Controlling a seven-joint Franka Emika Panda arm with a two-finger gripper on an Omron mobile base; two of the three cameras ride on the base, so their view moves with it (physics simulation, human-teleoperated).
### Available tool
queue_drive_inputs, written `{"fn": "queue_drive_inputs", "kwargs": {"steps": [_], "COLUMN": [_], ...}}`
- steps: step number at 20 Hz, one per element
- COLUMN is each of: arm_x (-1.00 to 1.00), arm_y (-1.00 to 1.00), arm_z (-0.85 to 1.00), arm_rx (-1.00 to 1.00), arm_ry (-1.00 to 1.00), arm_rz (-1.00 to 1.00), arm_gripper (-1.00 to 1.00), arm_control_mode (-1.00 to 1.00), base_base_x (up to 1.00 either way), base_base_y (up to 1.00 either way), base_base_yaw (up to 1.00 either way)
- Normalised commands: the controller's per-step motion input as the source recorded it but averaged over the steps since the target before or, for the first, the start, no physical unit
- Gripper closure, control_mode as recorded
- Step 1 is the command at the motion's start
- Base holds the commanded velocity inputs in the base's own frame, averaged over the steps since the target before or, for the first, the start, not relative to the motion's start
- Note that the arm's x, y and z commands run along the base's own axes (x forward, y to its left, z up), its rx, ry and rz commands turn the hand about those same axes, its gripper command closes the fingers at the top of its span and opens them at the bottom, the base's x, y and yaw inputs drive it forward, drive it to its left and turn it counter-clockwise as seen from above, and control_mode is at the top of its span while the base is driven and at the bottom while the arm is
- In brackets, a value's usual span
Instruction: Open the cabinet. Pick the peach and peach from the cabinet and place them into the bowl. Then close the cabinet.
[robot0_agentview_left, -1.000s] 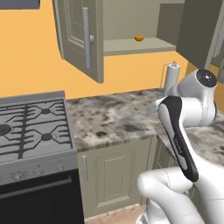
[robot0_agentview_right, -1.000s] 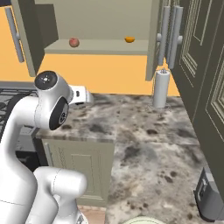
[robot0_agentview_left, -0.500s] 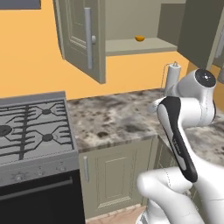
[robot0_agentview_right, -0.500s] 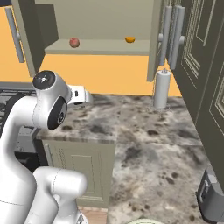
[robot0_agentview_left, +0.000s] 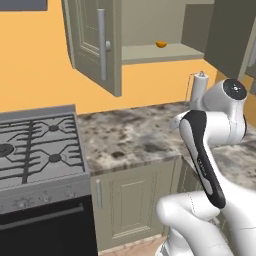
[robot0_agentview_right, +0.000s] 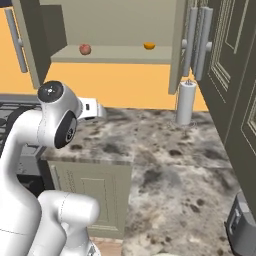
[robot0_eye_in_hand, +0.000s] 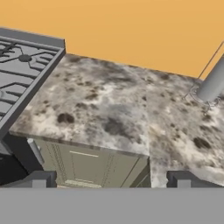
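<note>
No text, label, brand mark, number or sign can be read anywhere in these pictures. The olive-grey two-door wall cabinet (robot0_agentview_right: 120, 30) with its recessed panel doors carries no lettering, and neither does the speckled grey-brown stone bench (robot0_eye_in_hand: 118, 109) below it. The grey gas stove (robot0_agentview_left: 35, 150) to the left of that bench shows plain metal, with its front too blurred to make out any marks.
</note>
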Motion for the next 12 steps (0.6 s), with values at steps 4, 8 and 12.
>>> {"fn": "queue_drive_inputs", "kwargs": {"steps": [4, 8, 12], "arm_x": [0.00, 0.00, 0.00], "arm_y": [0.00, 0.00, 0.00], "arm_z": [0.00, 0.00, 0.00], "arm_rx": [0.00, 0.00, 0.00], "arm_ry": [0.00, 0.00, 0.00], "arm_rz": [0.00, 0.00, 0.00], "arm_gripper": [-1.00, -1.00, -1.00], "arm_control_mode": [1.00, 1.00, 1.00], "base_base_x": [-0.36, 0.08, 0.90], "base_base_y": [0.15, 0.07, 0.06], "base_base_yaw": [0.12, 0.00, 0.00]}}
